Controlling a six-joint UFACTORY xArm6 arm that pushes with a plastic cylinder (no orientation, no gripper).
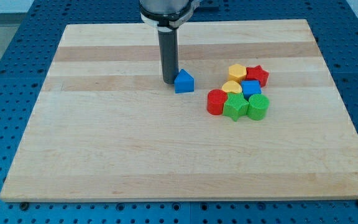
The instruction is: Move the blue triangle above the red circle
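The blue triangle (184, 81) lies near the middle of the wooden board (104, 137), apart from the other blocks. The red circle (215, 102) sits to its lower right, at the left edge of a tight cluster. My tip (169, 81) stands on the board right at the blue triangle's left side, touching it or nearly so. The dark rod rises from there to the view's top.
The cluster at the view's right holds a yellow hexagon (237, 73), a red star (257, 76), a yellow block (232, 87), a blue cube (251, 88), a green star (235, 107) and a green circle (258, 106).
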